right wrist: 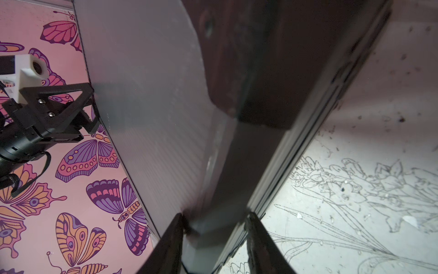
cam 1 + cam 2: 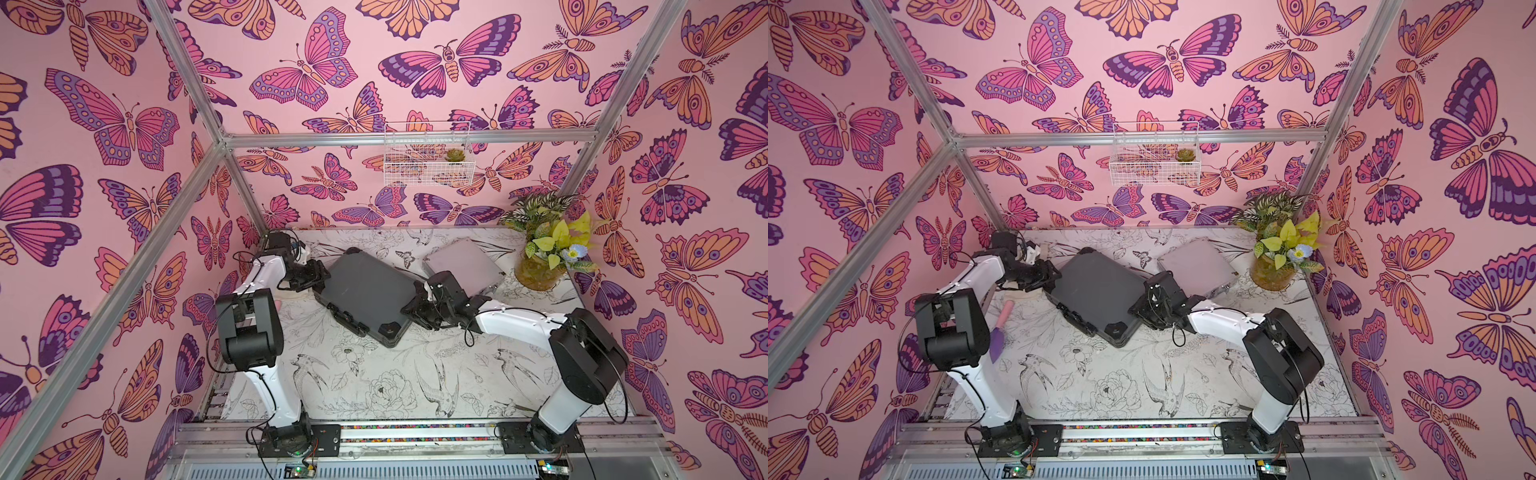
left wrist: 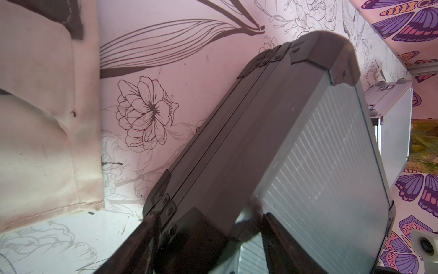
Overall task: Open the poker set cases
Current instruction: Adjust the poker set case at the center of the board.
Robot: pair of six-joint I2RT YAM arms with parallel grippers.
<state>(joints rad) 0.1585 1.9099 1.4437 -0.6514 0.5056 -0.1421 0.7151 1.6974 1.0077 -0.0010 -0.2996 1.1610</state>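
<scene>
The larger dark grey poker set case (image 2: 365, 286) lies askew mid-table, lid down, latches and handle toward the front left. My left gripper (image 2: 322, 276) is at its far left corner. In the left wrist view its jaws (image 3: 211, 225) straddle that black corner guard, one finger on the ribbed top (image 3: 320, 154). My right gripper (image 2: 415, 309) clamps the case's right edge; in the right wrist view one fingertip is at the ribbed top, the other at the side rim by the seam. The smaller silver case (image 2: 461, 262) lies shut behind it, untouched.
A potted plant (image 2: 540, 257) stands at the back right corner, close to the silver case. A purple trowel with a pink handle (image 2: 1000, 332) lies by the left arm, and a beige cloth (image 3: 47, 118) by the left gripper. A wire basket (image 2: 428, 158) hangs on the back wall.
</scene>
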